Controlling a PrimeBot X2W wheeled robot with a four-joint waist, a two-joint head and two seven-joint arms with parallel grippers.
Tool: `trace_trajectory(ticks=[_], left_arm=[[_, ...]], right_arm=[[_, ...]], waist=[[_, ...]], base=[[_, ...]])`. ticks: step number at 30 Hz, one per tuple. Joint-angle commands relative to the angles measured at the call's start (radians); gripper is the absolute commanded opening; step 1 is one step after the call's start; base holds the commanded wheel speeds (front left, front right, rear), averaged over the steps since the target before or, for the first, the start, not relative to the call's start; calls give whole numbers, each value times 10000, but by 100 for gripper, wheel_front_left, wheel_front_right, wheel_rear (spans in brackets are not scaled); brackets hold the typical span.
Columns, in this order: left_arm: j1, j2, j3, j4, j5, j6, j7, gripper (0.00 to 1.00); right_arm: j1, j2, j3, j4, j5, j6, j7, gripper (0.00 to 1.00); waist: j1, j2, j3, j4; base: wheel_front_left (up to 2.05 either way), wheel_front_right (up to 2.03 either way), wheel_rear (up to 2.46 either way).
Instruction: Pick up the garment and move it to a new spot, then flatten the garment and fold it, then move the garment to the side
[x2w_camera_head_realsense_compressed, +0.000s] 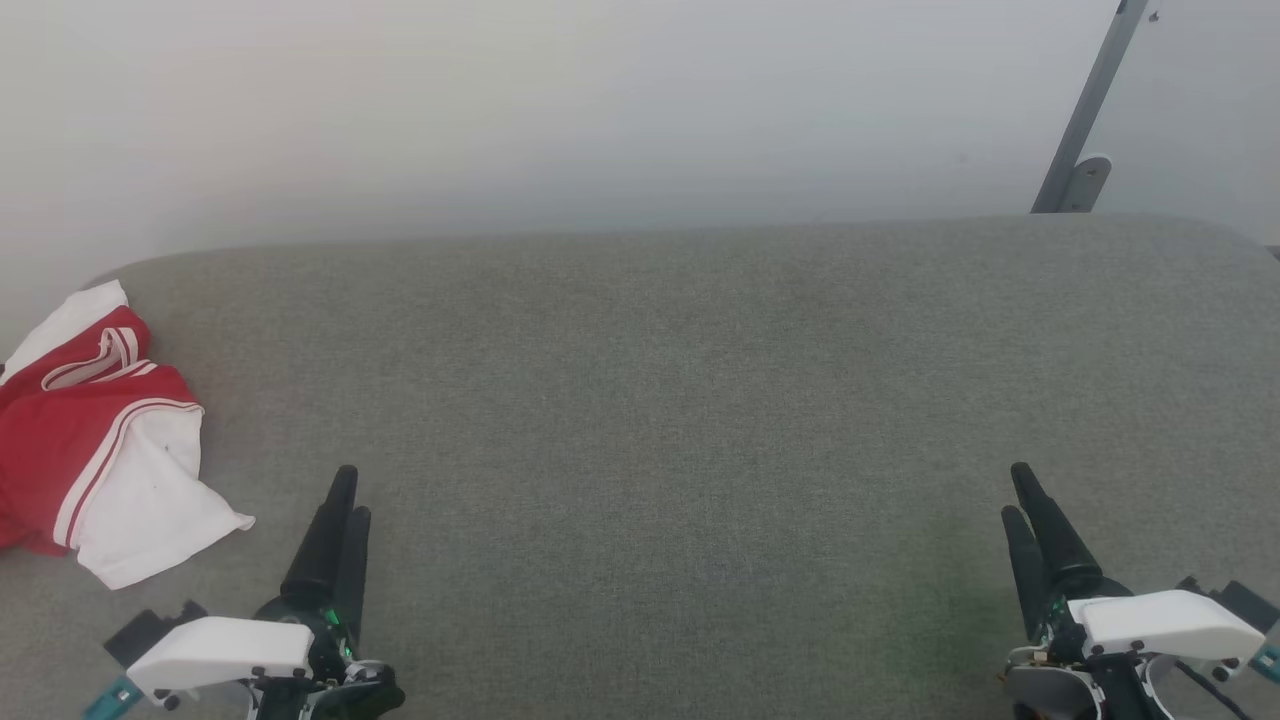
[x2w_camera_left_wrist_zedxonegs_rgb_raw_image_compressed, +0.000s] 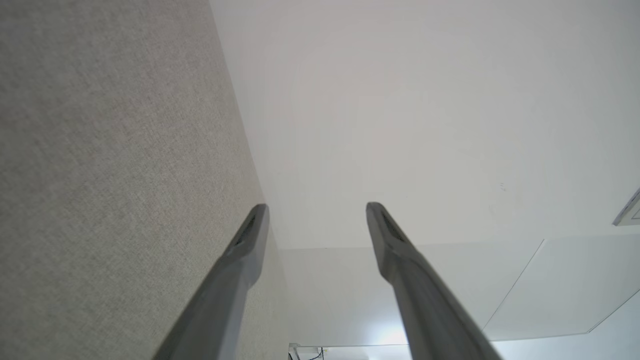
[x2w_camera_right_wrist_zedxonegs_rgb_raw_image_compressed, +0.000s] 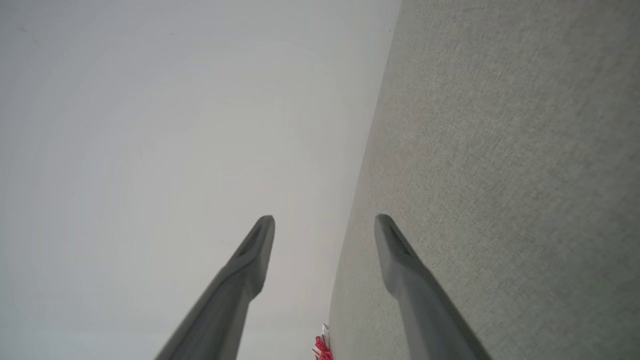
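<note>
Crumpled red-and-white garment (x2w_camera_head_realsense_compressed: 95, 440) lying at the left edge of the grey padded table (x2w_camera_head_realsense_compressed: 660, 400).
The left gripper (x2w_camera_head_realsense_compressed: 352, 492) and right gripper (x2w_camera_head_realsense_compressed: 1016, 490) rest spread and empty. The fabric looks soft, light and floppy, probably best pinched along its near white edge.

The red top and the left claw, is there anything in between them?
No, nothing. In the head view, just bare grey surface lies between the red top and the left claw, which stands open and apart from it.

L hand (x2w_camera_head_realsense_compressed: 352, 491), R hand (x2w_camera_head_realsense_compressed: 1015, 490), both low, empty, jaws wide
</note>
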Motion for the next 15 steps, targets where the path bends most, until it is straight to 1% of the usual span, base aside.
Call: trace_trajectory(ticks=[1, 9, 10, 15], left_arm=[[-71, 157, -48, -310, 334, 69, -104, 100], [4, 615, -266, -544, 1561, 274, -577, 100], [4, 615, -266, -544, 1561, 274, -577, 100], [7, 1001, -510, -575, 2723, 508, -960, 100]], right_arm=[[-318, -145, 96, -210, -321, 1, -148, 100], [-498, -358, 363, -122, -1805, 1, -515, 100], [-498, -358, 363, -122, -1805, 1, -515, 100], [-624, -413, 426, 10, -3079, 1, -633, 100]], waist=[[0, -1, -8, -1], [0, -1, -59, -9], [0, -1, -59, -9], [0, -1, -95, -20]], base=[[0, 0, 0], [0, 0, 0], [0, 0, 0], [0, 0, 0]])
